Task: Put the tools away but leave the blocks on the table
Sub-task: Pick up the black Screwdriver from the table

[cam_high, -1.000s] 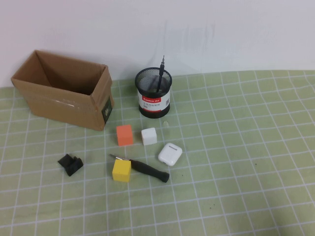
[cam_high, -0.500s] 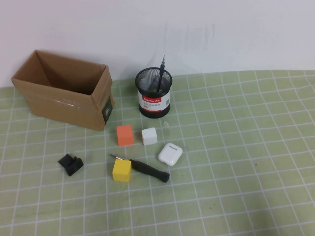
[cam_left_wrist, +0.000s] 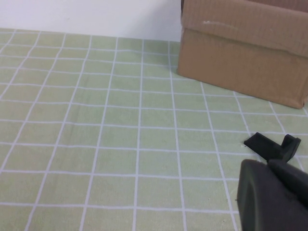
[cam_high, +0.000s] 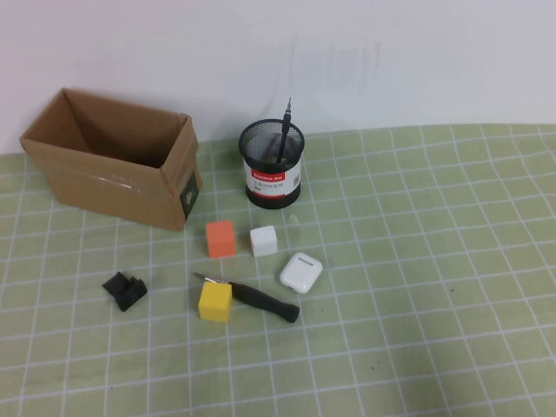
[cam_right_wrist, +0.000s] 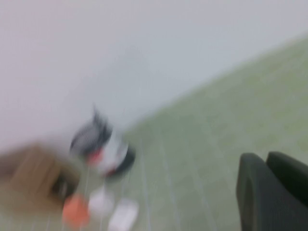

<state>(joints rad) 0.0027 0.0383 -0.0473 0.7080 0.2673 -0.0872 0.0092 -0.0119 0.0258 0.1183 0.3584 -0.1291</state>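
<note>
From the high view, neither arm showed over the table (cam_high: 452,287). The screwdriver (cam_high: 261,300) lay flat with its tip touching, or tucked just behind, the yellow block (cam_high: 215,301); the orange block (cam_high: 221,238) and white block (cam_high: 263,241) sat side by side nearer the mesh cup (cam_high: 272,163), where the thin driver (cam_high: 285,130) already stood. No scissors could be seen there. An earbud case (cam_high: 301,271) rested just beside the screwdriver's handle, and a black bracket (cam_high: 124,291) lay well apart, in front of the cardboard box (cam_high: 117,156). The likeliest slip was a grasp near the tip dragging the yellow block along, or fingers bumping the case.

In the left wrist view, the left gripper (cam_left_wrist: 272,197) was only a dark corner near the bracket (cam_left_wrist: 273,146) and box (cam_left_wrist: 240,48); it was shut.

The right wrist view was smeared, the right gripper (cam_right_wrist: 272,192) likewise shut, facing the cup (cam_right_wrist: 101,149) from a distance. An approach judged from that blur could land off target.
</note>
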